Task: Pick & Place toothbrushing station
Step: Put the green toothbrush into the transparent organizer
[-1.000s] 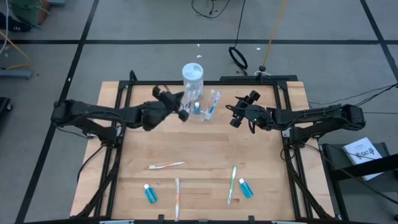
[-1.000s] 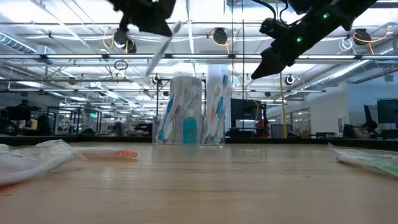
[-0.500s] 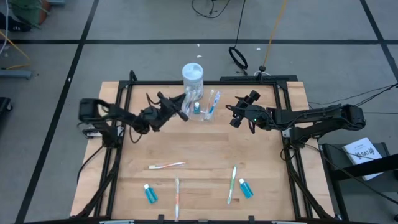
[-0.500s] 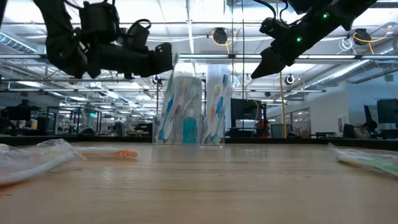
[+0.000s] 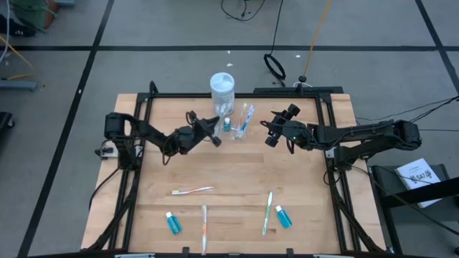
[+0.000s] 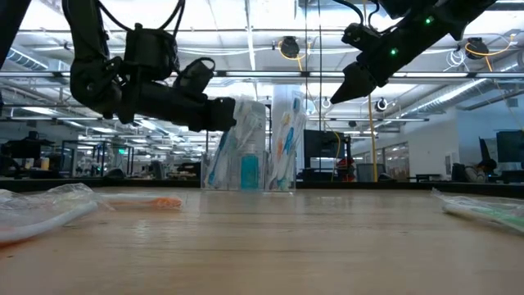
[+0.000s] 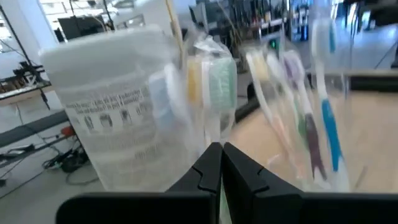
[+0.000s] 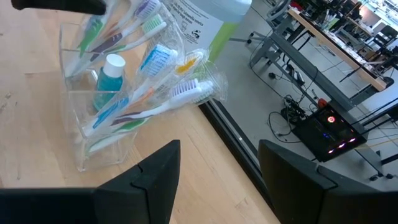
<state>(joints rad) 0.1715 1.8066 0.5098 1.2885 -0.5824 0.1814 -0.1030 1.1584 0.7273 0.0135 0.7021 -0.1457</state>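
Observation:
The toothbrushing station [image 5: 235,122] is a clear holder at the far middle of the table, filled with toothbrushes and a small blue bottle; it also shows in the low view [image 6: 260,147] and the right wrist view [image 8: 112,93]. A white lidded jar [image 5: 222,86] stands right behind it. My left gripper [image 5: 216,137] is level at the holder's left side, near its top [image 6: 232,115], shut on a wrapped toothbrush [image 7: 210,87]. My right gripper [image 5: 271,133] hangs open in the air to the right of the holder, with nothing between its fingers [image 8: 221,177]. My left gripper pinches the wrapped toothbrush between its two fingertips [image 7: 211,155], which come in level from the table's left. The wrapper [image 7: 211,124] rises from the fingertips in front of the jar and the holder. I cannot see which part of the brush lies between the fingers.
Loose toothbrushes lie on the near half of the table [image 5: 192,190] [image 5: 204,228] [image 5: 267,211]. Two small blue bottles [image 5: 172,223] [image 5: 282,216] lie beside them. The bare wood between these and the holder holds nothing.
My left gripper has come down from high above the table to the height of the holder's top. It has tipped to point level and moved in against the holder's left side, with the wrapped toothbrush still between its fingers.

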